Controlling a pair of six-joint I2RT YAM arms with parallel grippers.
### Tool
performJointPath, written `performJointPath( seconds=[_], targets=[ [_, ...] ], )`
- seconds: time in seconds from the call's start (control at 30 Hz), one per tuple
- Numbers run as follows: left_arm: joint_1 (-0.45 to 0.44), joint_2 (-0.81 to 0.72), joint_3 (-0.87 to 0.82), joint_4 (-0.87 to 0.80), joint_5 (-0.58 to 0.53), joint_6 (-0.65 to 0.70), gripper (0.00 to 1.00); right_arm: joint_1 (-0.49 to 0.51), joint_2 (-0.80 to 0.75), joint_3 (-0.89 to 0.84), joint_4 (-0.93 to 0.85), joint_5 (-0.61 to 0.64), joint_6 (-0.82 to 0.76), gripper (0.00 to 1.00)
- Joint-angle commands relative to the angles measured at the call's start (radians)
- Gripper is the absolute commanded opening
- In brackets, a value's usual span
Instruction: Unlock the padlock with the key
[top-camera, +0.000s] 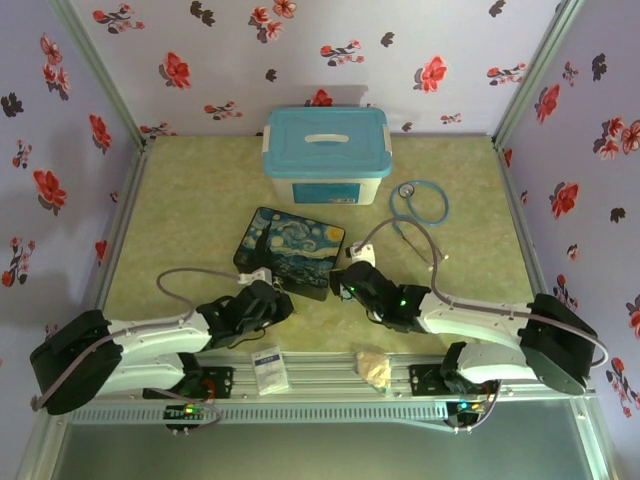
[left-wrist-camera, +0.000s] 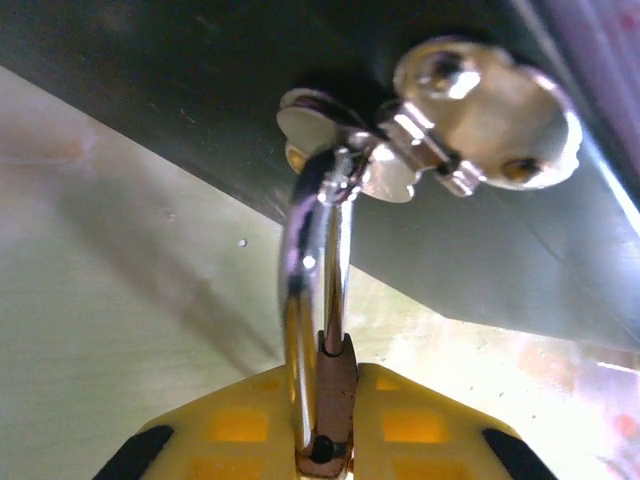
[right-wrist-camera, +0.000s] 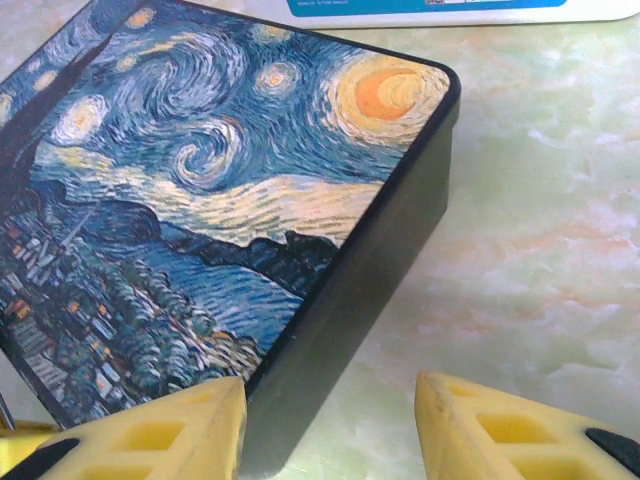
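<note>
In the left wrist view my left gripper (left-wrist-camera: 326, 375) is shut on the small brass padlock (left-wrist-camera: 340, 395), its yellow fingers (left-wrist-camera: 230, 425) pressed on both sides of the body. The padlock's silver shackle (left-wrist-camera: 300, 260) rises from the body and passes through the metal clasp (left-wrist-camera: 480, 110) on the dark side of the starry-night box (top-camera: 290, 250). My right gripper (right-wrist-camera: 330, 395) stands open at the box's near right corner, with the box's black side wall (right-wrist-camera: 350, 300) next to its left finger (right-wrist-camera: 160, 430) and nothing held. The key is out of view.
A white tub with a blue lid (top-camera: 326, 155) stands at the back behind the box. A stethoscope (top-camera: 420, 205) lies to the right. A white packet (top-camera: 268, 368) and a crumpled beige lump (top-camera: 375, 368) rest on the front rail.
</note>
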Motion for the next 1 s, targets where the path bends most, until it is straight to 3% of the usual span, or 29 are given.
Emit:
performJointPath(
  seconds=[0.0, 0.7, 0.97],
  targets=[
    [0.008, 0.004, 0.07, -0.221, -0.01, 0.103, 0.17, -0.003, 0.022, 0.03, -0.01, 0.008, 0.039, 0.48],
    [0.011, 0.119, 0.202, -0.431, -0.122, 0.211, 0.25, -0.005, 0.135, 0.071, 0.05, -0.011, 0.085, 0.45],
    [0.009, 0.101, 0.25, -0.523, -0.168, 0.221, 0.19, -0.005, 0.178, 0.099, 0.052, -0.022, 0.082, 0.45]
  ],
)
